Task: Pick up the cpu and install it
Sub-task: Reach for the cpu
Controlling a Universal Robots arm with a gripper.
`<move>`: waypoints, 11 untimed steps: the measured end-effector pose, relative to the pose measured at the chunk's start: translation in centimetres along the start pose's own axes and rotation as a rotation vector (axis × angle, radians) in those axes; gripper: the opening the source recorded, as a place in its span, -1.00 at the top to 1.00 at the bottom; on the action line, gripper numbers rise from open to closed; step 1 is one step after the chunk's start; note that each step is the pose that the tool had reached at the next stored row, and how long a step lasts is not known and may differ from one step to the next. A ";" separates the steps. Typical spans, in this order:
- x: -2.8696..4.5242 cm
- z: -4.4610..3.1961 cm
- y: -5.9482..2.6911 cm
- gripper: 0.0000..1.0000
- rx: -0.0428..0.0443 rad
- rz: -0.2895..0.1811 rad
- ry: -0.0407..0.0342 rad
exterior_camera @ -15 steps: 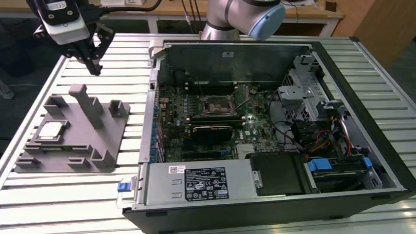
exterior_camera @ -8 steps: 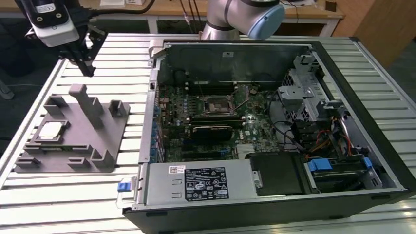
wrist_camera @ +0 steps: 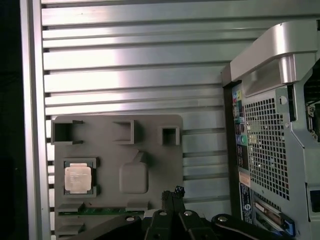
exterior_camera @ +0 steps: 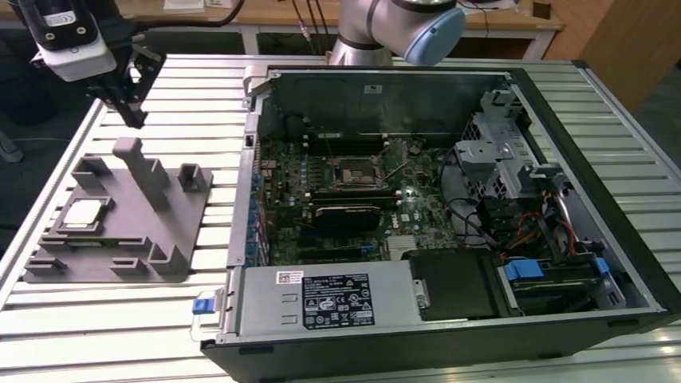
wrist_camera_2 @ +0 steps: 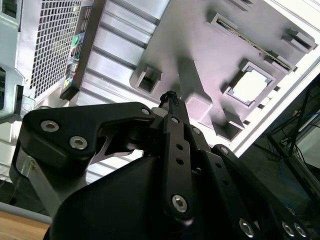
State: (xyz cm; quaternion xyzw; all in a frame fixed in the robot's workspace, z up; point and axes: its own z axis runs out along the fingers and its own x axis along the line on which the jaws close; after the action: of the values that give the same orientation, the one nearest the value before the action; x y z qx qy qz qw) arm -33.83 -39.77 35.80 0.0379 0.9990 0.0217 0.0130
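The cpu (exterior_camera: 85,212) is a small silvery square chip lying flat in a recess of the grey plastic tray (exterior_camera: 181,215) at the exterior view's left. Both wrist views look down on the cpu (wrist_camera: 77,178) (wrist_camera_2: 251,86) in its tray (wrist_camera: 110,160) (wrist_camera_2: 200,40). My gripper (exterior_camera: 133,112) hangs in the air above the tray's far end, well clear of the cpu, and holds nothing. Its thin black fingers are pressed together, so the gripper (wrist_camera: 173,191) (wrist_camera_2: 169,95) is shut. The motherboard's black-framed socket (exterior_camera: 352,171) lies inside the open computer case (exterior_camera: 596,199).
Upright posts (exterior_camera: 130,159) rise from the tray just below the gripper. The case wall (exterior_camera: 247,159) stands right of the tray, with a power supply (exterior_camera: 324,299) in its near corner. Everything rests on a slatted metal table (exterior_camera: 107,319).
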 end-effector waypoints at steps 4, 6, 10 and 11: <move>0.74 0.19 -0.07 0.79 -0.0001 0.000 -0.0001; 1.13 0.28 -0.10 0.79 0.0000 0.000 0.0000; 1.93 0.47 -0.17 0.79 0.0000 0.000 0.0000; 2.13 0.52 -0.19 0.79 -0.0001 0.000 -0.0001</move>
State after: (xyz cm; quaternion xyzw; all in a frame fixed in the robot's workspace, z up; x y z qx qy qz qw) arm -35.96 -39.78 35.22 0.0379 0.9990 0.0217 0.0131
